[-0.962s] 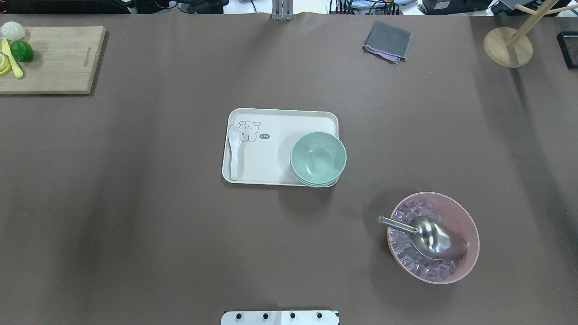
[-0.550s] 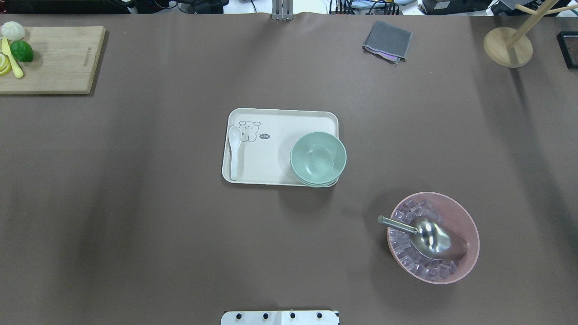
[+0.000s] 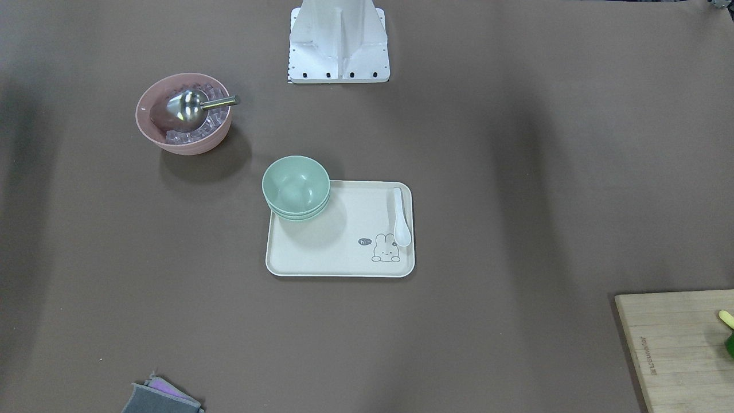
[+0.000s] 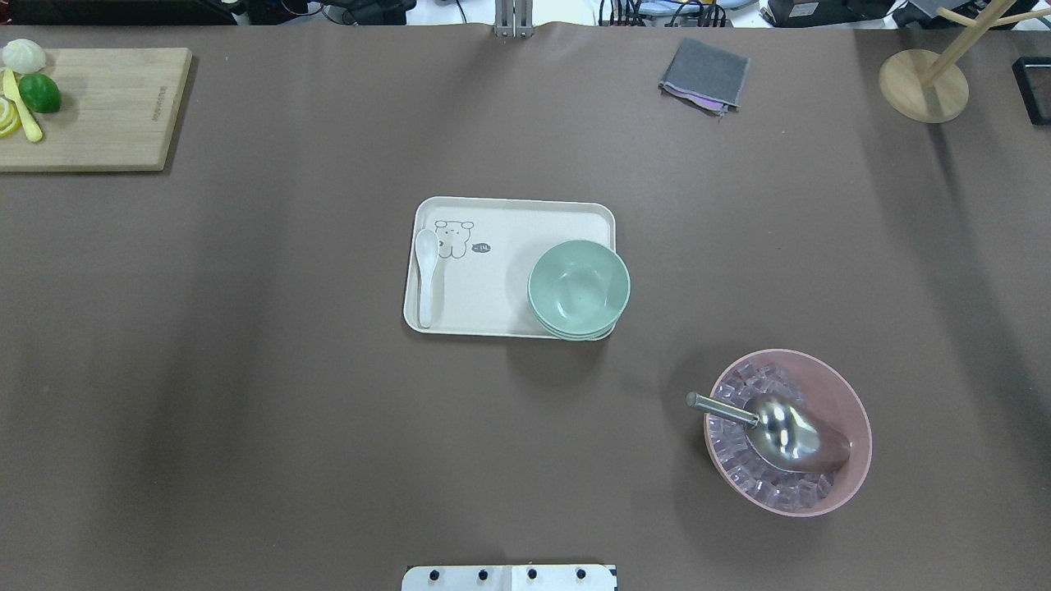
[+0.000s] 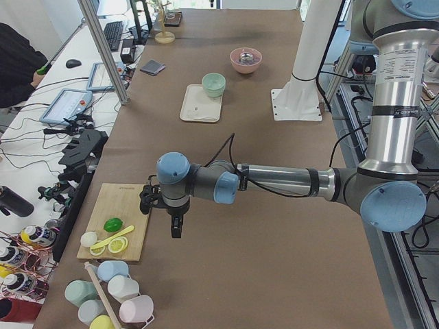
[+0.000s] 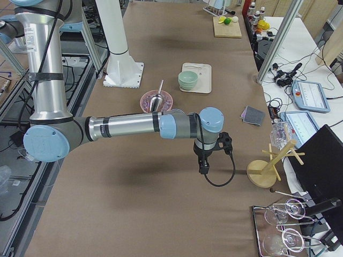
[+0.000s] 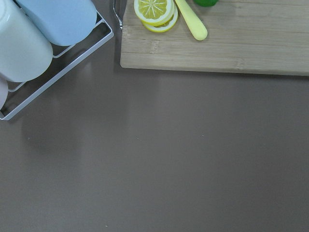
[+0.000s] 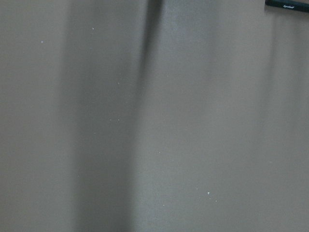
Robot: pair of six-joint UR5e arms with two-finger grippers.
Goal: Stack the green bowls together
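Observation:
The green bowls (image 4: 579,287) sit nested in one stack at the near right corner of a cream tray (image 4: 517,226); three rims show in the front view (image 3: 296,188). The stack also shows in the left side view (image 5: 213,83) and the right side view (image 6: 188,80). My left gripper (image 5: 177,229) hangs over the table's left end beside a cutting board (image 5: 113,219), far from the bowls. My right gripper (image 6: 204,168) hangs over the table's right end. Both show only in the side views, so I cannot tell if they are open or shut.
A white spoon (image 4: 425,271) lies on the tray's left side. A pink bowl (image 4: 862,423) with ice cubes and a metal scoop (image 4: 780,431) stands near right. A grey cloth (image 4: 704,74) and a wooden stand (image 4: 924,86) are at the far right; lime and lemon slices (image 7: 154,9) lie on the board.

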